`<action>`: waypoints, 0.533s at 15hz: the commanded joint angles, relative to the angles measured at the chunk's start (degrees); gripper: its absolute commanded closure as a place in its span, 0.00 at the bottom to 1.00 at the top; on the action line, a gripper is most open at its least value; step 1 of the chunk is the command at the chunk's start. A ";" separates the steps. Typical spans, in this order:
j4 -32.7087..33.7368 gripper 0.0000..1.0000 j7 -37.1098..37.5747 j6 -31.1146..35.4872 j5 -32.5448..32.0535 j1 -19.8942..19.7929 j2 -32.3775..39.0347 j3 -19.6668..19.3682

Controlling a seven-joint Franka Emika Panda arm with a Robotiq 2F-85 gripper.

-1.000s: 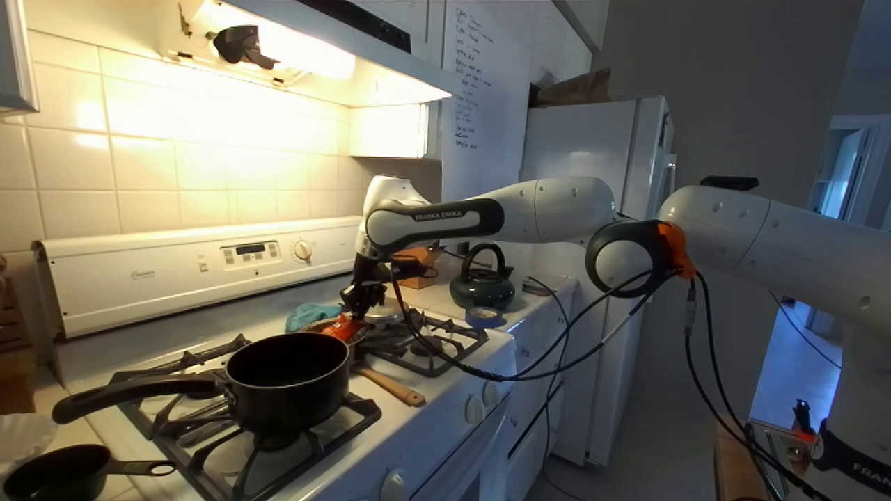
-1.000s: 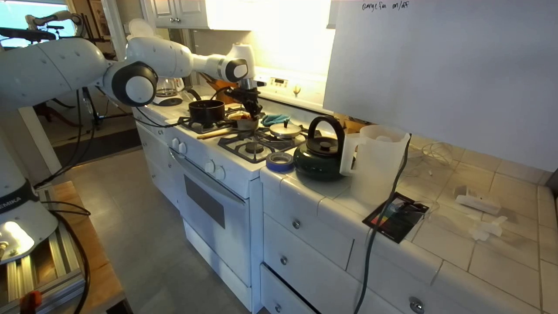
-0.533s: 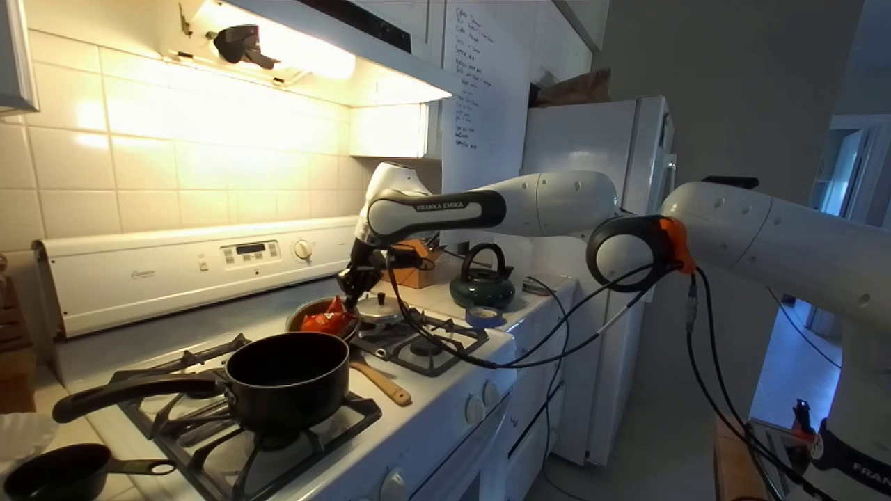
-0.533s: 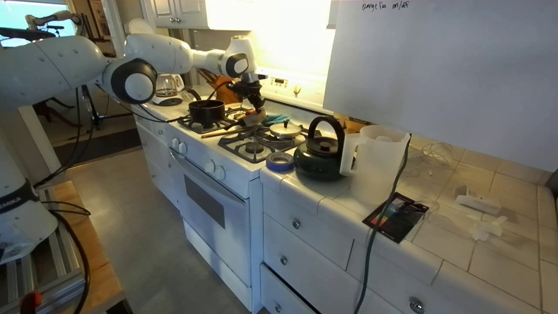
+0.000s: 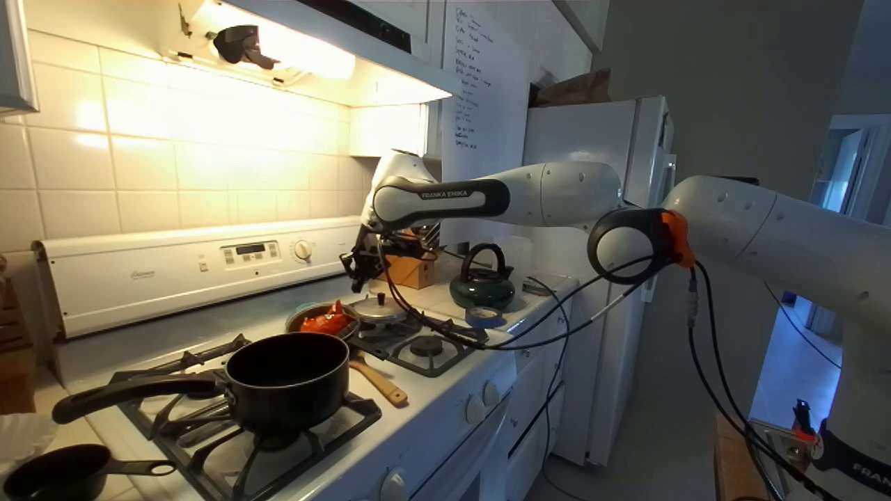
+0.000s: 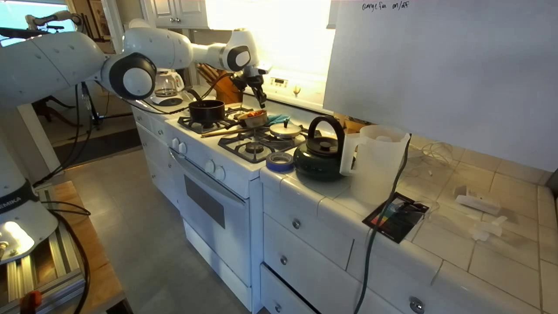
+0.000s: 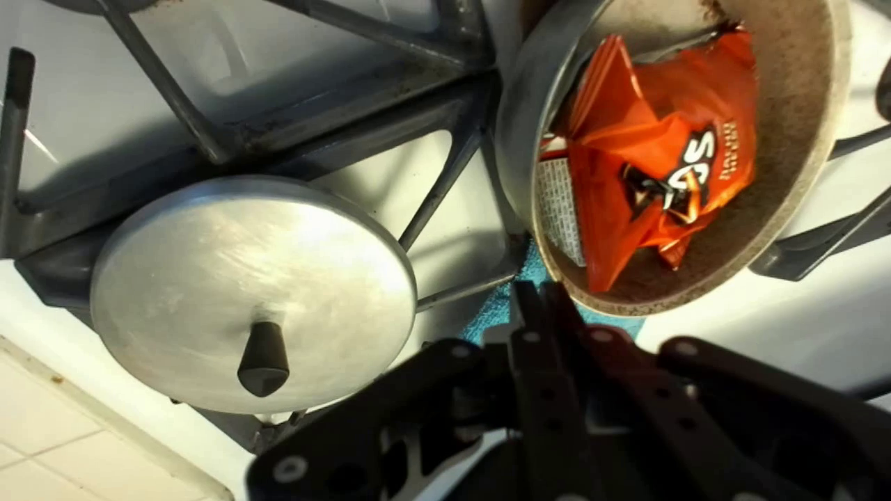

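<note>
My gripper point(image 7: 539, 287) hangs above the stove, its two fingers together with nothing between them. Just below and beside the fingertips in the wrist view is a worn pan point(image 7: 825, 118), apart from them as both exterior views show. Inside the pan lies a crumpled orange-red snack bag point(image 7: 720, 90), also seen in an exterior view as a red bag point(image 5: 330, 320). A teal cloth point(image 7: 491, 314) shows behind the pan. To the left in the wrist view sits a round metal lid point(image 7: 209, 278) with a black knob.
A black saucepan point(image 5: 289, 383) stands on the near burner, its long handle sticking out. A wooden handle point(image 5: 381, 381) juts toward the stove's front edge. A green kettle point(image 6: 320, 161), blue tape point(image 6: 279, 162) and a plastic pitcher point(image 6: 377, 170) stand on the counter.
My gripper has risen from down at the pan beside the red bag. The pan and wooden handle shifted back a little toward the wall, covering more of the teal cloth.
</note>
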 commanded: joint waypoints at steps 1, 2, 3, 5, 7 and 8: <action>-1.03 0.98 1.97 0.18 1.66 0.76 -0.61 -0.20; -1.29 0.68 -0.42 -0.81 1.56 0.75 -0.92 0.17; -1.56 0.67 -1.43 -1.82 1.13 0.91 -1.19 -0.08; -1.78 0.54 -6.71 -3.42 0.41 0.86 -1.35 -0.07; -1.77 0.41 -10.17 -4.90 0.50 0.50 -1.27 0.09; -1.72 0.34 -11.17 -5.29 0.35 0.37 -1.17 -0.12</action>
